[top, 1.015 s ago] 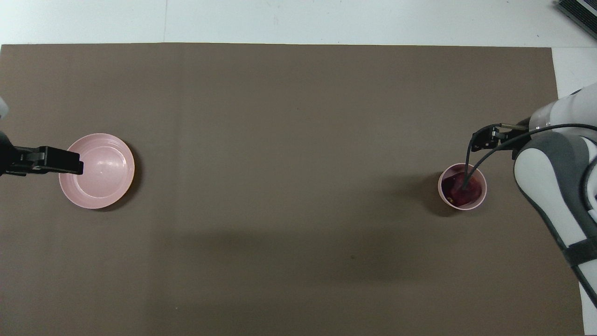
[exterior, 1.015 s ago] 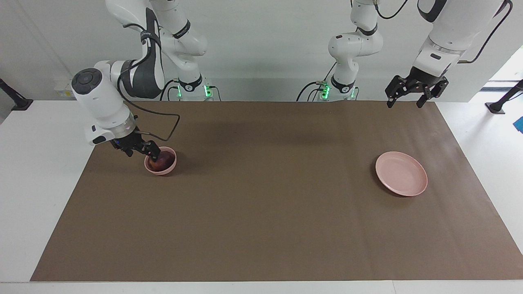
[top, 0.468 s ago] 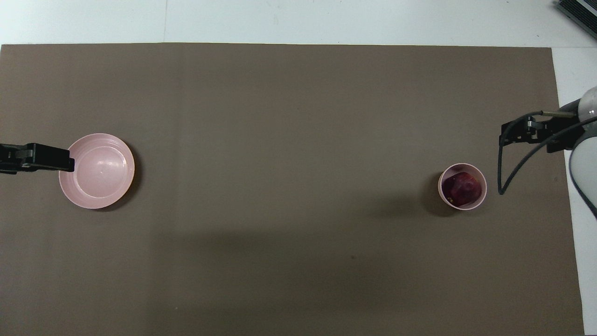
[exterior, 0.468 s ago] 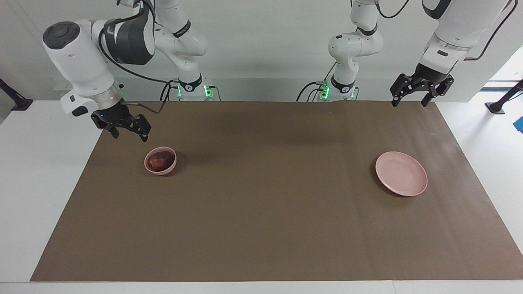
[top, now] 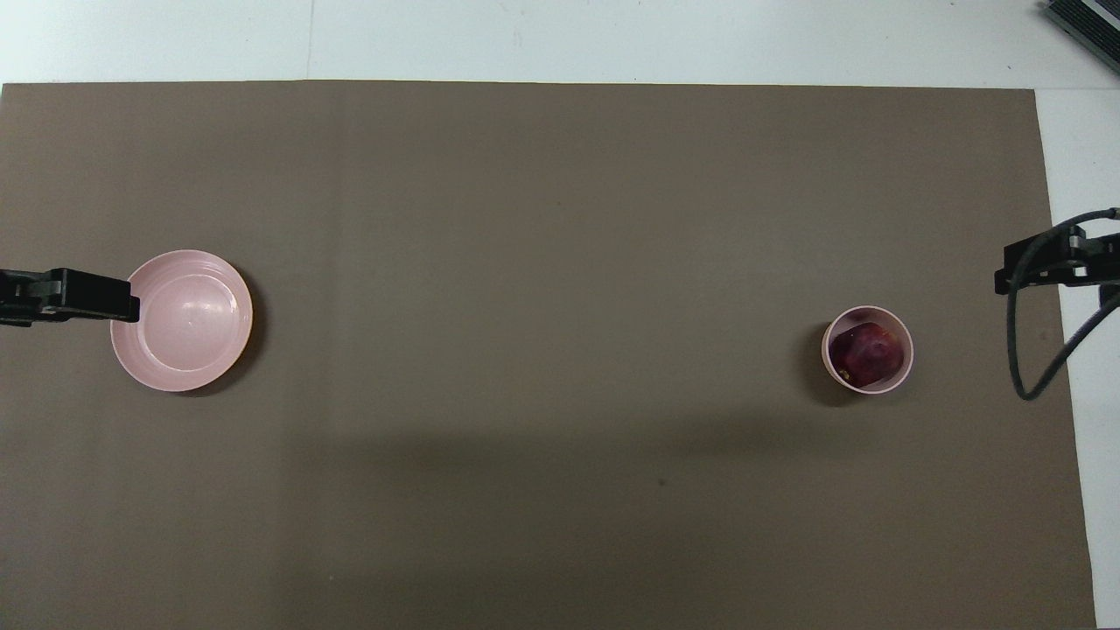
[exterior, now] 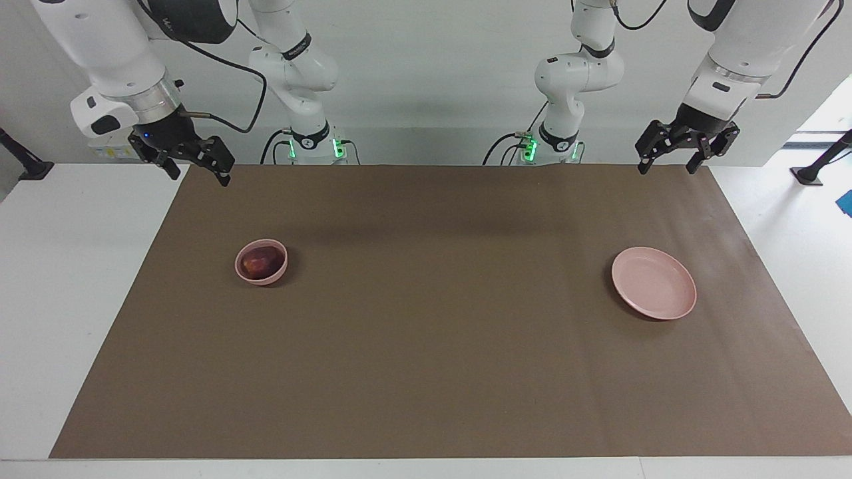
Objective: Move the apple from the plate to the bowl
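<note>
Apple already in the bowl; the task looked finished, both arms clear.

The apple (exterior: pixel 260 262) sat in the bowl (exterior: pixel 261 276), which stood toward the right arm's end of the table, and filled most of it. The plate (exterior: pixel 654 291) lay bare, well apart from the bowl toward the left arm's end. The right gripper (exterior: pixel 196 167) hung high over the mat's edge, farther from the robots than the bowl, fingers spread and holding nothing. The left gripper (exterior: pixel 665 159) waited over the mat's edge, up from the plate, also spread and empty. By my reading the placing step was done, and the next move called for nothing more than parking the arms without disturbing the bowl.
</note>
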Motion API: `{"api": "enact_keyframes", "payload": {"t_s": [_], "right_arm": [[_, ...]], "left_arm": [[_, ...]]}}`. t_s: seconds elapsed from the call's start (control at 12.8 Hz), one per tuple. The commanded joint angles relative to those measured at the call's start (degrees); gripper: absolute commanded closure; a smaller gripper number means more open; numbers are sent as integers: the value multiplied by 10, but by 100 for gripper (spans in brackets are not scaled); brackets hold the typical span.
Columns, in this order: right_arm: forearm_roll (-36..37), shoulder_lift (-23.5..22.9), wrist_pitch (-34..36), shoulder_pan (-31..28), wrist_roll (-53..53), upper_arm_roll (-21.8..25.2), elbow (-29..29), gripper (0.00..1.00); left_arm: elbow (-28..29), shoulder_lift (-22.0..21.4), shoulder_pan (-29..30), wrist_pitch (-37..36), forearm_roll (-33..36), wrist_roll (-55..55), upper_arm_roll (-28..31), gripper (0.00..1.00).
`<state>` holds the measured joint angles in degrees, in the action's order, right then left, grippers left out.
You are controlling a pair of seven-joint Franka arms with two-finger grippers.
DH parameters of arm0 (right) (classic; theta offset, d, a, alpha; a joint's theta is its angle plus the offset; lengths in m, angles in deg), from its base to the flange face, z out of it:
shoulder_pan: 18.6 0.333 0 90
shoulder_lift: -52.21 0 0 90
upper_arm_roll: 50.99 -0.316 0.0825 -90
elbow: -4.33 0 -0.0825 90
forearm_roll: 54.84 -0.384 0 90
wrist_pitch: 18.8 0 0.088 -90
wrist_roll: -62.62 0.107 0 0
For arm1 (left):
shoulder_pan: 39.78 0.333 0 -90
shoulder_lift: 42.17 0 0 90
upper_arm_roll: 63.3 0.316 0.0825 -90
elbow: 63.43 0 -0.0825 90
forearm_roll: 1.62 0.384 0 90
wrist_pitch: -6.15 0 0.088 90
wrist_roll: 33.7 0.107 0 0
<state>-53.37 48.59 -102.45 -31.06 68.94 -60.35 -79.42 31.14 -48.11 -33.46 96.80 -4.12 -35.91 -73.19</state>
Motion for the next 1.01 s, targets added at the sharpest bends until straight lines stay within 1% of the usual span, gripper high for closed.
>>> {"api": "enact_keyframes", "payload": {"t_s": [0.0, 0.08, 0.16, 0.23, 0.55, 0.94], "right_arm": [[3, -4, 9, 3, -12, 0, 8, 0], [12, -4, 10, 41, -11, 11, 9, 0], [12, -3, 14, 76, -12, 54, 9, 0], [6, -3, 24, 87, -12, 72, 11, 0], [-13, 4, 23, 83, -11, 79, 11, 0], [1, 4, 31, 83, -13, 73, 15, 0]], "left_arm": [[-5, -2, 0, -5, -4, -2, 2, 0], [-5, -2, 0, -5, -4, -2, 2, 0], [-5, -2, -1, -5, -4, -2, 2, 0], [-5, -2, -1, -5, -4, -4, 2, 0], [-2, -5, 0, -7, -4, -4, 2, 0], [0, -6, -1, -7, -4, -5, 2, 0]]}}
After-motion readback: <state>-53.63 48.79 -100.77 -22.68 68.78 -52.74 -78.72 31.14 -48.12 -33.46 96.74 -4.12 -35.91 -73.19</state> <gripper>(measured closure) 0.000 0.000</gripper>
